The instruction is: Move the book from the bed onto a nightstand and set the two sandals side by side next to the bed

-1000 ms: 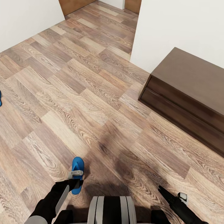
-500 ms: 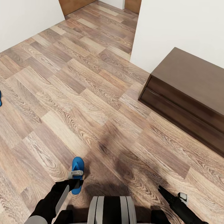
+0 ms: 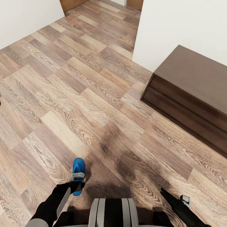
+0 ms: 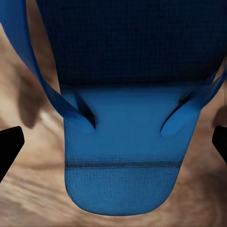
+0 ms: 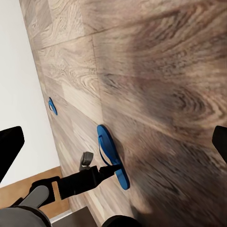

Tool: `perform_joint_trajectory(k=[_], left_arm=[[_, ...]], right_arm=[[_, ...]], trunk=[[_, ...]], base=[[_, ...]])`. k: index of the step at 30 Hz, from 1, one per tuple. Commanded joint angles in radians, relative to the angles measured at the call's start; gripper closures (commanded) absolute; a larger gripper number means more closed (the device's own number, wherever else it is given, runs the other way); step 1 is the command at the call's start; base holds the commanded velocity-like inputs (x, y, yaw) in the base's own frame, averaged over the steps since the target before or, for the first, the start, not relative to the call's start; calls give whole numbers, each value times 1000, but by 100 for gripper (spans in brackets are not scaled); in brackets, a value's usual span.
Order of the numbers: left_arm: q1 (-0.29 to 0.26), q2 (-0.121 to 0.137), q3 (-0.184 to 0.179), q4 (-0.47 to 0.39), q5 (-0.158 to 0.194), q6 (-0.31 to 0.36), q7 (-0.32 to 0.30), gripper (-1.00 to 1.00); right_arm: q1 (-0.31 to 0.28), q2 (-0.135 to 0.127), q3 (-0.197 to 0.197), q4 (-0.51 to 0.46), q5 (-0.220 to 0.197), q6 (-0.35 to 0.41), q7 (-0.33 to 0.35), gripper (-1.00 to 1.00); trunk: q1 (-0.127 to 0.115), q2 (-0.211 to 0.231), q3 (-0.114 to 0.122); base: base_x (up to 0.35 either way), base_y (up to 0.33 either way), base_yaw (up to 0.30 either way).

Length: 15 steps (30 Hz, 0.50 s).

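- Head view: the left hand [image 3: 76, 184] is open above a bright blue sandal [image 3: 78, 175] low over the wood-plank floor [image 3: 78, 104], just ahead of the robot's trunk.
- Left wrist view: the same sandal [image 4: 124, 142] spans the space between the dark fingertips [image 4: 9, 146], its straps and flat sole clear against the floor.
- Right wrist view: a second sandal [image 5: 52, 106] lies on the floor by the white wall [image 5: 19, 80], well apart from the one under the left hand. Two sandals counted.
- Right hand [image 3: 176, 197]: low at the right of the head view, holding nothing; its two fingertips sit wide apart at the right wrist view's edges.
- One long dark-brown cabinet [image 3: 189, 94] stands against the white wall [image 3: 176, 28] at right; open floor runs ahead toward a doorway.
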State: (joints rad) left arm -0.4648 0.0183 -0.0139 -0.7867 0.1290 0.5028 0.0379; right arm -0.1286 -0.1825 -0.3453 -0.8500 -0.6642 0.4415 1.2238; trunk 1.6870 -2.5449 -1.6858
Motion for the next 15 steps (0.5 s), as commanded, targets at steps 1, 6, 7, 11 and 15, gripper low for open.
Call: perform_joint_trajectory(k=[1,6,7,11,15], left_arm=[[0,0,-1,-1,10,5,4,-100],[0,-2,-1,-1,10,5,4,-100],[0,-2,-1,-1,10,5,3,-100],[0,-3,-1,-1,10,5,3,-100],[0,-3,-1,-2,9,5,3,-100]], right_arm=[[0,0,-1,0,-5,9,2,-100],[0,0,-1,0,-4,9,2,-100],[0,0,-1,0,-4,9,2,-100],[0,0,-1,1,-4,9,2,-100],[0,0,-1,1,-4,9,2,-100]], trunk=[[0,0,0],[0,0,0],[0,0,0],[0,0,0],[0,0,0]], base=[[0,0,0],[0,0,0],[0,0,0],[0,0,0],[0,0,0]])
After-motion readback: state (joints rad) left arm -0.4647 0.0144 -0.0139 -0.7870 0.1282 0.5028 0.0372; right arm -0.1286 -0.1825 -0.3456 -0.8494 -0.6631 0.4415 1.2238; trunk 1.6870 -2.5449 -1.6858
